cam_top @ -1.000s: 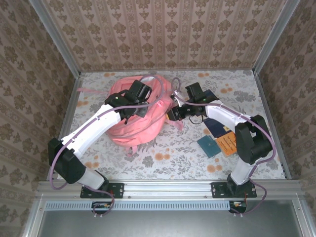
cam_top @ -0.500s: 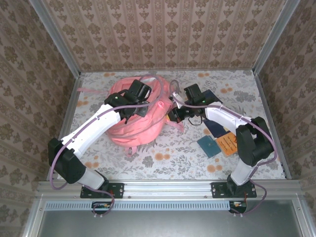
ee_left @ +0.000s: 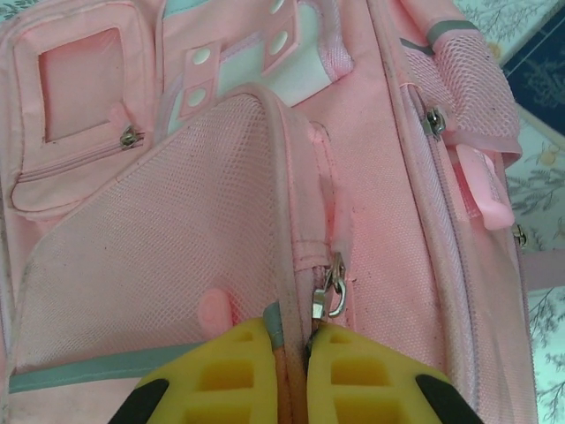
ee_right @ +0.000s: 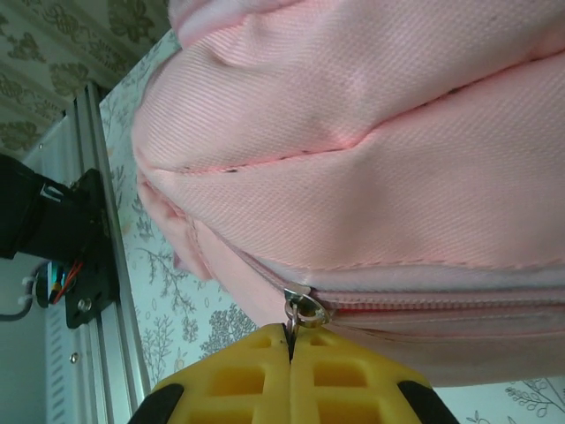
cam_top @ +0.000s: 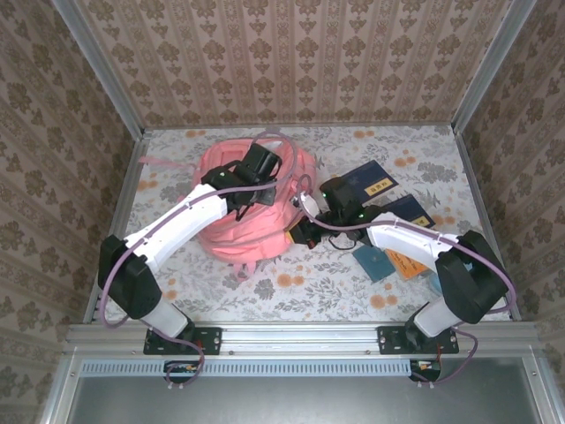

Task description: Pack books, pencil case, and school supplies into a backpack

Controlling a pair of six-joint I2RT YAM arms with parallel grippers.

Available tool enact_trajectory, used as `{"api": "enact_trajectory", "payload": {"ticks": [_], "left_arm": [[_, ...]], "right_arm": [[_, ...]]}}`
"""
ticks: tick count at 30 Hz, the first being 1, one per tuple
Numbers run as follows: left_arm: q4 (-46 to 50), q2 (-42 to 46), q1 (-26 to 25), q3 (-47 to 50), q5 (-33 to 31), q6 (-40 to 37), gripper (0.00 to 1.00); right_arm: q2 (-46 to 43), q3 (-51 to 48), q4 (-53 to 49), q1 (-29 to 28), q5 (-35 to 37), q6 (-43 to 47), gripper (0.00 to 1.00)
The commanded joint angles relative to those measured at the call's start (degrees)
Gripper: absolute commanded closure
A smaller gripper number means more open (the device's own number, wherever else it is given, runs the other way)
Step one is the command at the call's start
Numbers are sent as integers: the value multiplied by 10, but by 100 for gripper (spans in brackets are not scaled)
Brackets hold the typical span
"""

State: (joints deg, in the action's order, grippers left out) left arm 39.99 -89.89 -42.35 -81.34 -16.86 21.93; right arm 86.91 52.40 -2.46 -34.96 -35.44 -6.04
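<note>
On the flowered table (cam_top: 335,274), the left gripper (ee_left: 305,353) pinches a seam (ee_left: 282,265) of the backpack (cam_top: 265,234), and the right gripper (ee_right: 290,349) clamps its zipper pull (ee_right: 305,311). A skewed tug could slip that pull free.

Your right gripper (ee_right: 290,352) sits at the backpack's right side, its yellow pads pressed together with no gap. They pinch the metal zipper pull (ee_right: 305,311) at the backpack's lower seam. From that pull the zipper (ee_right: 441,305) runs off toward the back of the table. In front of the backpack you see the floral table (ee_right: 168,291), then the aluminium rail (ee_right: 88,177) and a black mount (ee_right: 53,221).
</note>
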Motion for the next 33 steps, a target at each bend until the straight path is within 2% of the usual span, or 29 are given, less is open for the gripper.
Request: {"api": "enact_trajectory", "payload": {"ticks": [1,4,8,12,18,23,29,33], "left_arm": [[-75,2,4,-27,-15,25,100],[-83,17,5,-16,5,6,100],[-86,26,7,-12,40,-8,100],[-83,27,10,-11,41,-19,100],[-83,30,17,-3,61,-33,100],[-89,29,19,-1,76,-34,100],[-90,30,21,3,81,-29,100],[-92,30,21,2,84,-27,100]], "right_arm": [[-34,-20,58,4,24,-34,99],[-48,-37,61,21,88,-61,86],[-39,-27,41,37,103,-84,61],[-25,-10,45,54,109,-158,51],[-1,33,11,90,128,-336,41],[49,53,31,94,59,-446,39],[82,80,19,95,45,-503,39],[98,61,112,94,-13,-559,40]]}}
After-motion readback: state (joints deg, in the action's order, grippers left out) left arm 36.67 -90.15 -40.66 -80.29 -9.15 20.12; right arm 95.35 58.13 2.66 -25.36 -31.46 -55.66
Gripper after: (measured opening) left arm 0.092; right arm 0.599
